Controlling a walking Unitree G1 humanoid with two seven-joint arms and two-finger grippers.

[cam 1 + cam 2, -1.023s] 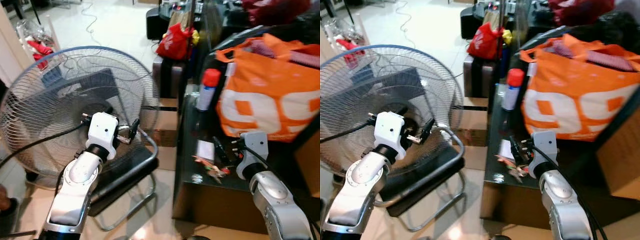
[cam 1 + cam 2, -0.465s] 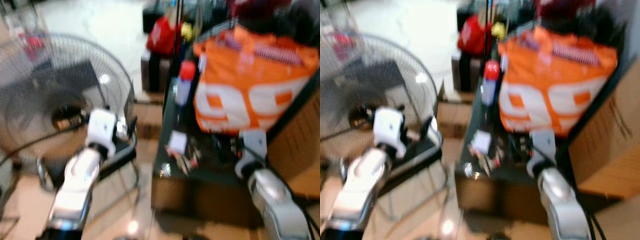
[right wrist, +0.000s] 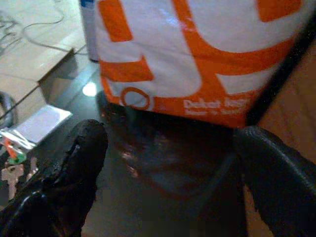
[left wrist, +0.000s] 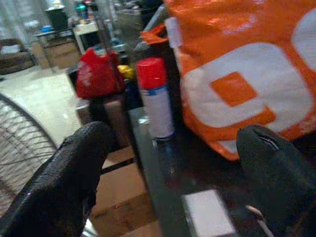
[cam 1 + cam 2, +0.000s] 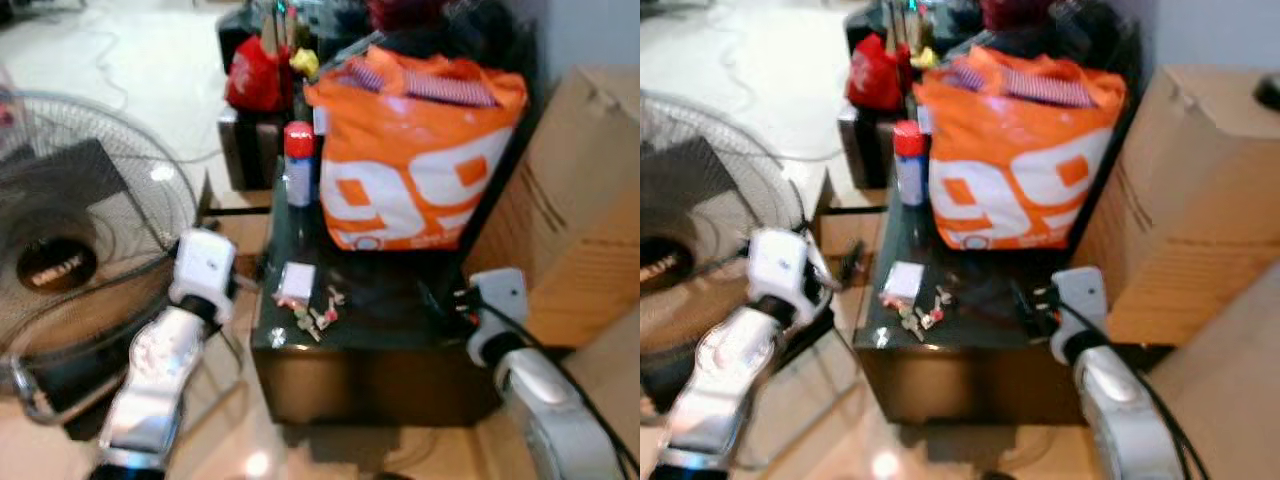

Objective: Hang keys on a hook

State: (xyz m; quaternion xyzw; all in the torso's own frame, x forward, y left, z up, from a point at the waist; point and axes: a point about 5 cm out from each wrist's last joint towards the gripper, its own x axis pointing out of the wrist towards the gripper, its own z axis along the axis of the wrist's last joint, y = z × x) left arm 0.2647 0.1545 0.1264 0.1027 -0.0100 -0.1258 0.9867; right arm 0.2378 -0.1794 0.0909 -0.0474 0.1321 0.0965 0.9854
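A small bunch of keys (image 5: 315, 318) with red and green tags lies on the dark glass table (image 5: 400, 325), near its front left corner and next to a white card (image 5: 296, 281). My left gripper (image 5: 245, 283) hovers open just off the table's left edge, level with the keys. In the left wrist view its fingers (image 4: 64, 182) stand wide apart with nothing between them. My right gripper (image 5: 440, 300) is over the table's right part, open, with the keys (image 3: 11, 165) beside one fingertip (image 3: 64, 173) in the right wrist view.
A big orange shopping bag (image 5: 410, 165) fills the back of the table, with a red-capped spray can (image 5: 298, 165) to its left. A cardboard box (image 5: 580, 190) stands at the right. A floor fan (image 5: 70, 260) and a chair are at the left, a red bag (image 5: 258, 75) behind.
The whole view has swung right and blurred on the way, so the table now sits in the centre and the fan at the left edge. Both arms keep their pose, fingers still apart.
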